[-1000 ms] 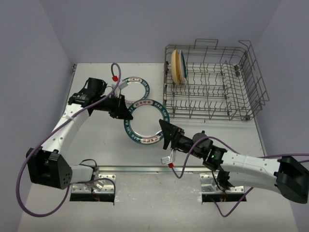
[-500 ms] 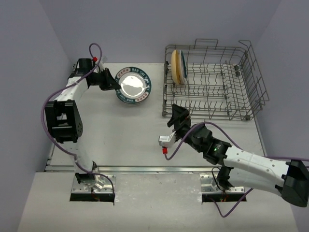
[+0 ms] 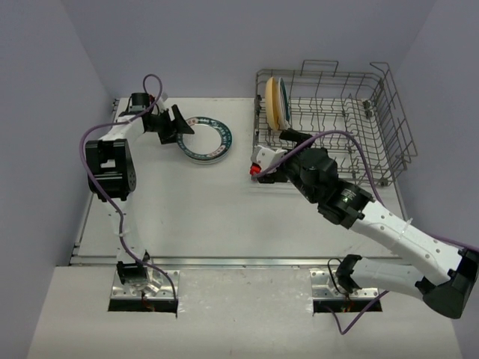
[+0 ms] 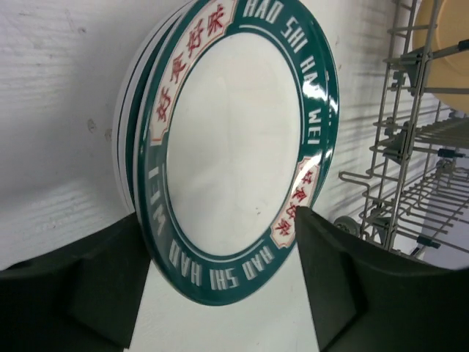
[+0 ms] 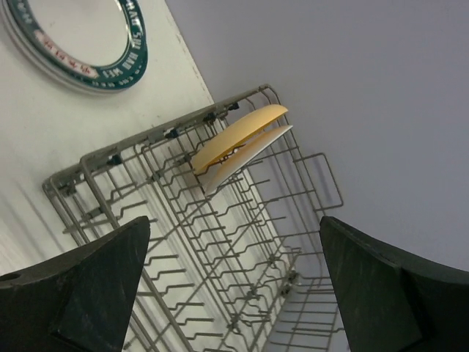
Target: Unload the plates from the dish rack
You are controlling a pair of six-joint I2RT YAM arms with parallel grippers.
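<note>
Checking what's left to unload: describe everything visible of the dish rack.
The dish rack is a grey wire basket with upright tines and looped handles, sitting on the table at the far right. A tan-yellow plate and a white plate stand on edge in its far left corner; other visible slots are bare.

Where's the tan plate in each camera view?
Top external: tan plate upright at the dish rack's far-left corner.
Left wrist: top right corner, behind rack wires.
Right wrist: centre, standing in the rack.
Shared landmark: green-rimmed plate stack on the table.
</note>
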